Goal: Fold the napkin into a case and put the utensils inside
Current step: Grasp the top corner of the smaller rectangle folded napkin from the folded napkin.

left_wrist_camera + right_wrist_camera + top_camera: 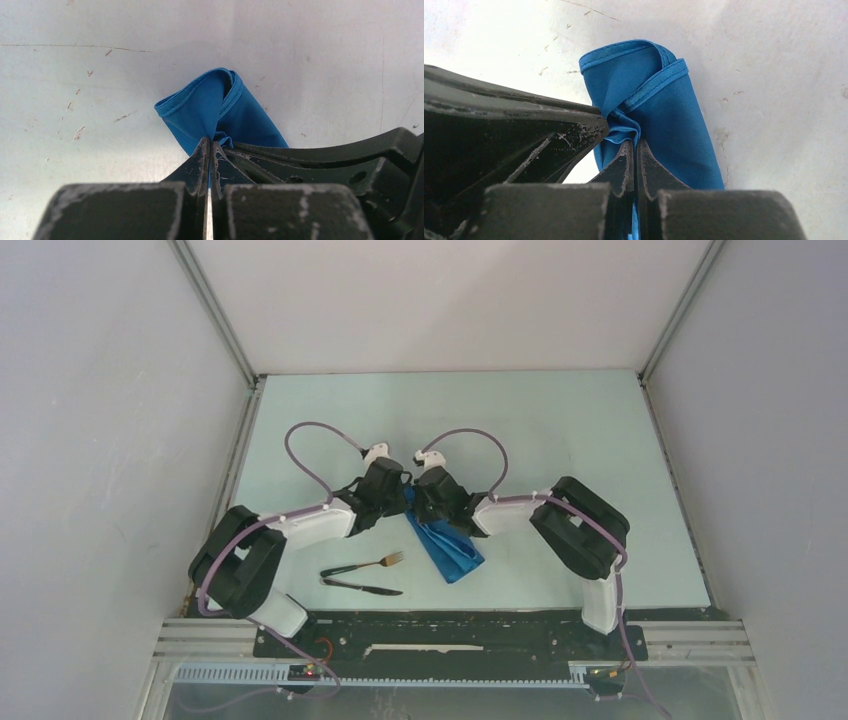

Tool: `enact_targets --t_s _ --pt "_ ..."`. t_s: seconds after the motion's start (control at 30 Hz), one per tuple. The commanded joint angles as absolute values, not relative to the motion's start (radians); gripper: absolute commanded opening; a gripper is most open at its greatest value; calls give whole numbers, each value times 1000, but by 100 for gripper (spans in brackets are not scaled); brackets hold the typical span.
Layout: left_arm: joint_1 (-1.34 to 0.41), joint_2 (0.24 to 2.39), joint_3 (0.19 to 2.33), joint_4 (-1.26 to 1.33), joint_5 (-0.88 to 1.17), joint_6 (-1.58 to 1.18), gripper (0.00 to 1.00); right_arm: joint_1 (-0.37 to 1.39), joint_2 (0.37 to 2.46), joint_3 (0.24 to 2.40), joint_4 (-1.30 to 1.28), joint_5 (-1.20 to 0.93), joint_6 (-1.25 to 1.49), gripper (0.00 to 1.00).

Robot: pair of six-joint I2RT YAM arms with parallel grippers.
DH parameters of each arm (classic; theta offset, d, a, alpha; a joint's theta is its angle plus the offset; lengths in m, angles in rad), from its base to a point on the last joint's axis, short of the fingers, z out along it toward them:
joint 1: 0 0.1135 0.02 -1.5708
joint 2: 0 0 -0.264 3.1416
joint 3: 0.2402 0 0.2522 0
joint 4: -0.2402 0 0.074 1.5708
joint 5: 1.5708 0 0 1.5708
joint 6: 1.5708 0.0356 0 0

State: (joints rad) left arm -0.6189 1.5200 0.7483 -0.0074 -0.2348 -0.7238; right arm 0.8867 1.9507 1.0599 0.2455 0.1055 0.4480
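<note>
Blue cloth, plain and soft: the napkin (450, 550) lies gathered into a long, narrow, rumpled strip near the middle of the pale table (560, 440). It runs on a slant from under the two grippers toward the near right, where its loose end rests flat. At the far end the cloth is doubled over into a rounded fold with stitched hems showing, seen in the left wrist view (220, 112) and the right wrist view (664, 115). The left gripper (405, 492) has its jaws pressed together on a pinch of the napkin just behind that fold, with cloth puckered at the fingertips in its own camera (210, 145). The right gripper (420, 502) is closed likewise on the same bunched end, with blue fabric running down between its fingers (634, 146). The two grippers sit side by side, almost touching, each showing as a black shape in the other's view. Whether the gripped end is raised off the table cannot be told. Left of the napkin and apart from it lies the fork (365, 565), tines toward the cloth. The knife (362, 587) lies just nearer the table edge, its handle end close to the fork's.
</note>
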Motion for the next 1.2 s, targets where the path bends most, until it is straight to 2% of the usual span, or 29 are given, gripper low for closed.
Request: enact_targets --t_s 0.0,0.2,0.63,1.17 --pt "-603 1452 766 -14 -236 -711 0 932 1955 1087 204 211 393 0" --pt "-591 1448 770 -26 -214 -716 0 936 1961 1083 238 203 378 0" --pt "-592 1462 719 24 -161 -724 0 871 2000 1158 338 20 417 0" --pt "-562 1478 705 6 -132 -749 0 890 2095 1133 536 103 595 0"
